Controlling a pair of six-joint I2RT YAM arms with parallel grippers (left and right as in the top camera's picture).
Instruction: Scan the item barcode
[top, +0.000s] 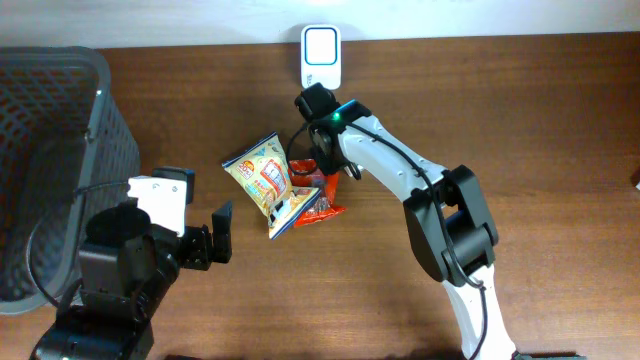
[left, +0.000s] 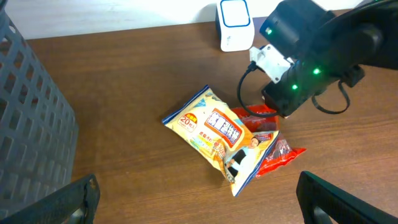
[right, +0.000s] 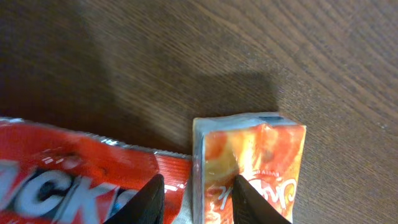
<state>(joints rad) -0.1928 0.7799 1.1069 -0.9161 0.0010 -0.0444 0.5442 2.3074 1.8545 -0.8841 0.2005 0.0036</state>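
My right pincer (right: 198, 198) sits narrow, the small glossy orange pack (right: 261, 155) partly between its fingers. Can't tell if it's biting. I'd centre it before squeezing, clear of the red foil bag (right: 62, 180) alongside.

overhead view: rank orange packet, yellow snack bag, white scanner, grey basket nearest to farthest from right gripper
1. orange packet, right under it
2. yellow snack bag, just to its left
3. white scanner, at the back edge
4. grey basket, far left
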